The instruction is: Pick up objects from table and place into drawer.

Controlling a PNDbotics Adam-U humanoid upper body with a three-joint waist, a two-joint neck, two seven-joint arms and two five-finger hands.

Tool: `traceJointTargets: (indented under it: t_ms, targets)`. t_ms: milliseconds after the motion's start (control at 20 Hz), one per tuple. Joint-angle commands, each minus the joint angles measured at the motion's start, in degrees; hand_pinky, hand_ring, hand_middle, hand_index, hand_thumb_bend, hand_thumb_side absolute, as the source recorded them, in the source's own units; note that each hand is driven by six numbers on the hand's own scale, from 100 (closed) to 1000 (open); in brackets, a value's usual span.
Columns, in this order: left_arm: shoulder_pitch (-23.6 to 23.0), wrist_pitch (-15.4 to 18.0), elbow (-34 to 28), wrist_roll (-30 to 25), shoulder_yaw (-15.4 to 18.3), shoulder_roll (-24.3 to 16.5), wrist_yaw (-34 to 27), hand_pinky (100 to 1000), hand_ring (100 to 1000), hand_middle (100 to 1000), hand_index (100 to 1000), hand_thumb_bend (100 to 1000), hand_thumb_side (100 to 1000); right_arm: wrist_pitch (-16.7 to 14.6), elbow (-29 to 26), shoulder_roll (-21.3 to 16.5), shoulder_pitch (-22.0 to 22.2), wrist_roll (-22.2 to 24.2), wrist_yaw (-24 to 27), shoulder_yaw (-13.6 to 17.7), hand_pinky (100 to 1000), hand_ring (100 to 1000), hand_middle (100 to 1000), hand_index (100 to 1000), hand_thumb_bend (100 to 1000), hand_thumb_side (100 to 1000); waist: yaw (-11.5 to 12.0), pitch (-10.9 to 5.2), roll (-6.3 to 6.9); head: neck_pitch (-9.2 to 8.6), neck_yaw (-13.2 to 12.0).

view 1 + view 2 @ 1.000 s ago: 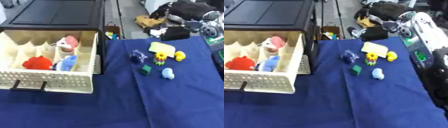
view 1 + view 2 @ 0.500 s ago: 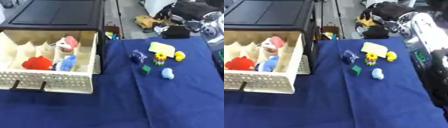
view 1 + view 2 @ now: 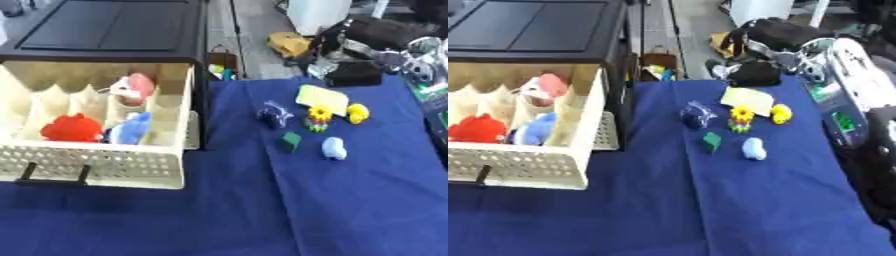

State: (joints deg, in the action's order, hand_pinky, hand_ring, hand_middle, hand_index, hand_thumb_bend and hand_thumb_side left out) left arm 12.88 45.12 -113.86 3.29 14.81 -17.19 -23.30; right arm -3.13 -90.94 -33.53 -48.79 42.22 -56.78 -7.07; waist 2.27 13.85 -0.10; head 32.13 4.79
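A cream drawer (image 3: 96, 165) stands pulled open at the left, with a red toy (image 3: 72, 127), a blue toy (image 3: 129, 129) and a pink-and-white toy (image 3: 133, 89) in its compartments. On the blue cloth to its right lie a dark blue toy (image 3: 275, 114), a flat yellow pad (image 3: 321, 95), a sunflower toy (image 3: 318, 118), a yellow duck (image 3: 357, 113), a green block (image 3: 290, 141) and a pale blue toy (image 3: 333, 148). My right hand (image 3: 354, 75) shows as a black shape at the table's far edge, just beyond the yellow pad and touching none of the toys.
The drawer belongs to a black cabinet (image 3: 114, 30) at the upper left. Bags and clutter (image 3: 772, 35) lie on the floor beyond the table. My right arm (image 3: 846, 95) runs down the right side. The blue cloth (image 3: 350, 210) covers the near table.
My right hand has edged slightly nearer the yellow pad. The toys and the drawer have not moved.
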Motion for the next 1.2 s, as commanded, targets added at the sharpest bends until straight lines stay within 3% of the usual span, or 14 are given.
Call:
traceJointTargets:
  t_ms: [50, 150, 250, 300, 400, 500, 850, 1050, 1200]
  targets:
    - [0.7, -0.2, -0.7, 0.0, 0.3, -1.4, 0.2, 793, 852, 830, 916, 313, 1000, -1.3, -0.4, -1.8, -0.6, 3.4, 0.7, 1.4, 587, 767, 670, 887, 339, 1000, -0.1, -0.78, 0.07, -0.50, 0.2]
    - [0.7, -0.2, -0.7, 0.1, 0.3, -1.4, 0.2, 793, 851, 829, 915, 313, 1000, -1.8, -0.7, -1.9, -0.4, 4.9, 0.2, 1.8, 589, 767, 668, 890, 334, 1000, -0.1, -0.80, 0.07, -0.48, 0.3]
    - [0.7, -0.2, -0.7, 0.1, 0.3, -1.4, 0.2, 793, 852, 828, 916, 306, 1000, -2.2, -0.8, -2.1, -0.1, 6.6, -1.5, 2.1, 596, 767, 688, 906, 337, 940, -0.2, -0.79, 0.04, -0.47, 0.4]
    - [0.7, -0.3, -0.7, 0.1, 0.3, -1.4, 0.2, 793, 852, 828, 916, 313, 1000, -2.4, -0.9, -2.1, 0.0, 7.4, -2.5, 2.4, 596, 767, 690, 906, 363, 990, -0.3, -0.79, 0.03, -0.48, 0.4]
    - [0.8, -0.3, -0.7, 0.1, 0.4, -1.4, 0.2, 793, 852, 827, 916, 312, 1000, -2.8, -0.9, -1.8, 0.5, 9.0, -5.4, 3.1, 613, 758, 699, 918, 555, 985, -0.3, -0.76, 0.01, -0.54, 0.6]
    - [0.8, -0.4, -0.7, 0.1, 0.4, -1.3, 0.2, 793, 851, 826, 915, 312, 1000, -3.0, -0.8, -0.9, 1.1, 9.6, -9.5, 4.2, 606, 752, 697, 917, 627, 989, -0.4, -0.74, 0.02, -0.64, 0.7]
    - [1.0, -0.5, -0.7, 0.2, 0.5, -1.3, 0.2, 793, 851, 823, 915, 312, 1000, -3.3, -2.3, 3.0, 2.7, 9.7, -20.1, 8.2, 608, 753, 702, 900, 676, 935, -0.5, -0.70, 0.03, -0.90, 0.9]
    - [1.0, -0.6, -0.7, 0.3, 0.6, -1.3, 0.2, 793, 851, 821, 915, 311, 1000, -2.7, -3.5, 4.7, 3.6, 9.7, -23.5, 9.5, 604, 751, 710, 892, 665, 937, -0.7, -0.67, 0.00, -0.94, 0.9]
    - [1.0, -0.7, -0.7, 0.4, 0.6, -1.3, 0.2, 793, 851, 820, 915, 311, 1000, -1.8, -4.8, 6.4, 4.8, 9.7, -24.3, 10.6, 604, 781, 780, 902, 656, 916, -0.7, -0.63, -0.03, -0.94, 0.9]
